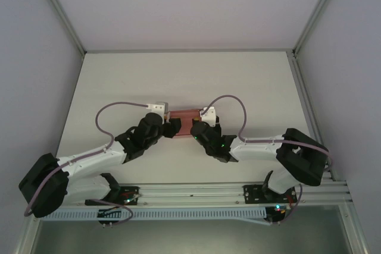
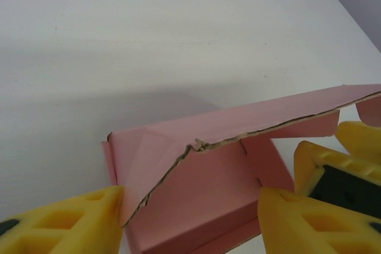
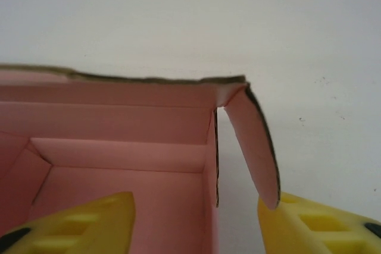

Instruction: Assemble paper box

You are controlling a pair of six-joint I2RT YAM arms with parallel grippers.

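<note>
Lit brightly, softly and evenly from overhead; pale and flat across the counter [image 1: 178, 81], with only faint shade on it. Rather soft and low in detail from above. From the left wrist, shadowed broadly in grey behind the paper box [image 2: 202, 188], yet crisp along its ragged card edge. Blurred at the bottom on the left claw [image 2: 190, 215] and its yellow fingers [image 2: 65, 224]; blurred likewise on the right claw [image 3: 196, 218], and dimmer inside the pink walls.

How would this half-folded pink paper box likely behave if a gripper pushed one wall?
Likely floppy: the paper box is thin card, its end flap hanging loose. Probably light, so it may slide across the smooth table.
</note>
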